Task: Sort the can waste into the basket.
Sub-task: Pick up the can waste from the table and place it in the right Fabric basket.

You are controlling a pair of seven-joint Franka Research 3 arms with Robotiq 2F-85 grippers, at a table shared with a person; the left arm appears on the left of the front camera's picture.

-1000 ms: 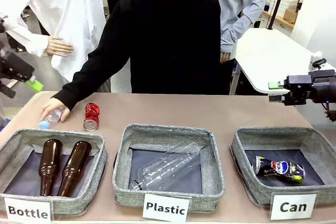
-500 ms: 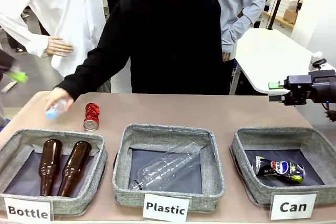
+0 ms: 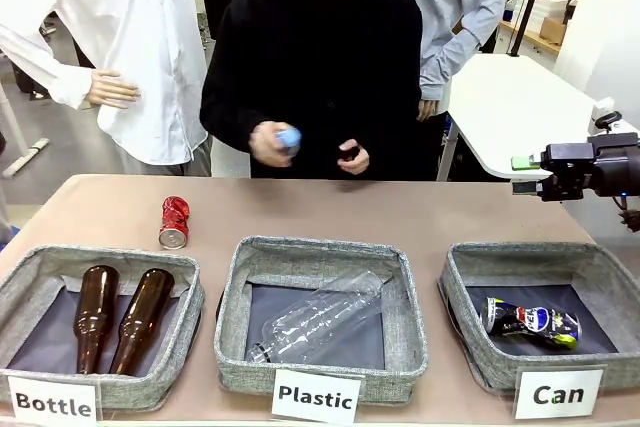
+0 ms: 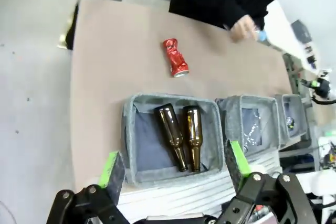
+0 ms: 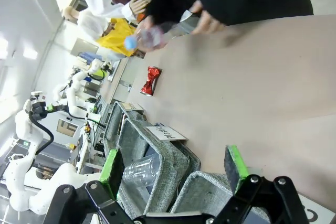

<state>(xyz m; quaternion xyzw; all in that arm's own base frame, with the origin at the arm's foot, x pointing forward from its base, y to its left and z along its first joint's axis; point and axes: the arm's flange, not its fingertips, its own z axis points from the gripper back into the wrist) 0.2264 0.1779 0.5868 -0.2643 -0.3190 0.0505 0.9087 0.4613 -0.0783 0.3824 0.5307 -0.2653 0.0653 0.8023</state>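
Front view, right fingers [image 3: 524,162]: black with green pads, spread apart and empty, held above the counter's [image 3: 400,209] right edge.
Front view, red can [image 3: 174,222]: crushed, crinkled shiny metal, lying on the bare tan counter just behind the "Bottle" basket [image 3: 20,282], well apart from the right fingers.
Front view, Pepsi can [image 3: 532,321]: dented dark blue-black metal, on its side on the dark bottom of the basket [image 3: 455,282], below the right fingers.
Front view, basket: square, grey woven fabric, with a white "Can" sign [image 3: 558,394] at its front.
Front view, person's hand [image 3: 268,143]: raised at chest height, gripping a clear plastic bottle with a blue cap [image 3: 289,137].
Left wrist view, left fingers [image 4: 111,167]: spread wide with nothing between them, high over the counter's end.
Left wrist view, red can [image 4: 175,57]: alone on the counter, well beyond the left fingers, past the "Bottle" basket [image 4: 131,145].
Left wrist view, brown glass bottles [image 4: 172,135]: two, smooth, side by side in the "Bottle" basket.
Left wrist view, basket [image 4: 300,114]: small at the far right; what lies in it is too small to tell.
Right wrist view, right fingers [image 5: 235,166]: wide apart and empty.
Right wrist view, red can [image 5: 151,81]: pinched at the middle, on the counter far beyond the right fingers.
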